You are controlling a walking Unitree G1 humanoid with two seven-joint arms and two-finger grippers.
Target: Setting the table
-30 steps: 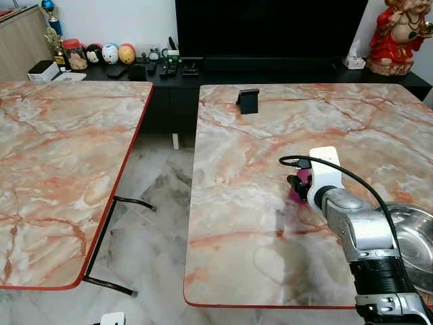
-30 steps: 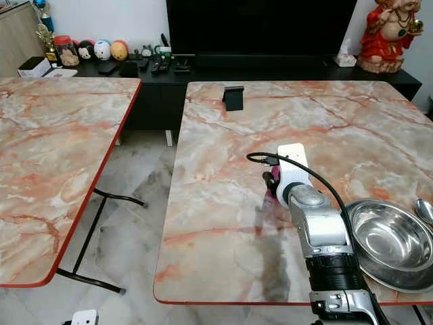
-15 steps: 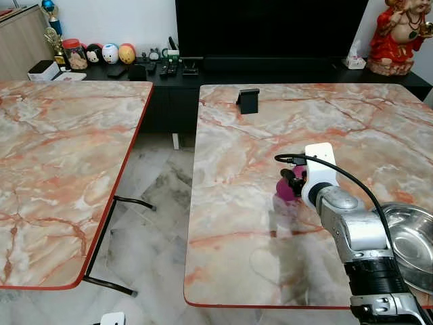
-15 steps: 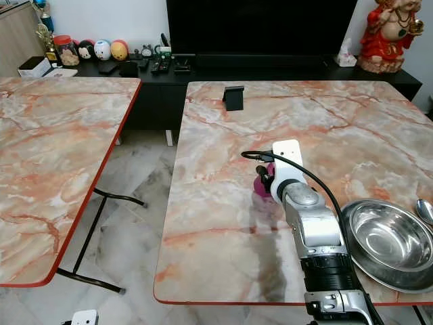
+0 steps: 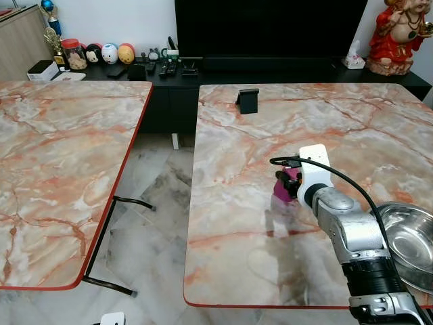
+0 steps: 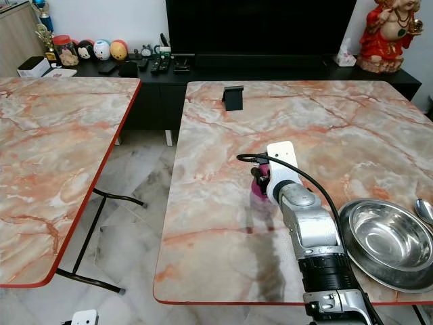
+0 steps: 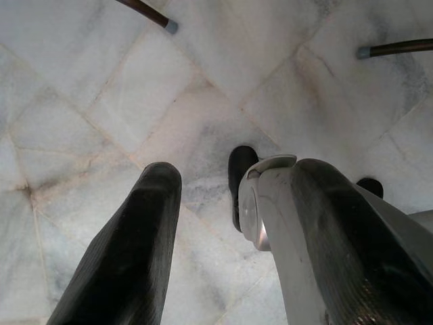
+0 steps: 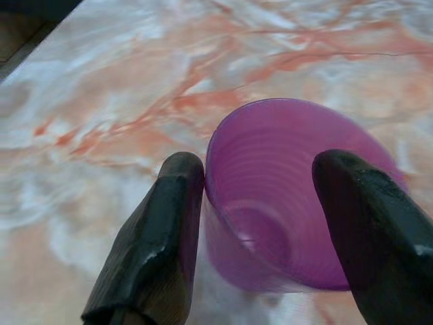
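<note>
A translucent purple cup (image 5: 281, 191) is held just above the right marble table (image 5: 230, 237), left of its middle. My right gripper (image 5: 289, 184) is shut on it. In the right wrist view the cup (image 8: 284, 230) lies tilted between the two black fingers (image 8: 159, 237), its mouth facing the camera. A steel bowl (image 6: 389, 238) sits at the table's near right corner, with a spoon (image 6: 425, 210) just beyond it. My left gripper (image 7: 237, 179) hangs open over the tiled floor.
A small black stand (image 5: 247, 100) is on the far side of the right table. A second marble table (image 5: 54, 169) is at the left, with a floor gap between them. A dark TV console (image 5: 270, 68) with small items and a red statue (image 5: 399, 34) lines the back wall.
My right gripper has carried the purple cup leftward across the table, away from the steel bowl. The left arm has not moved.
</note>
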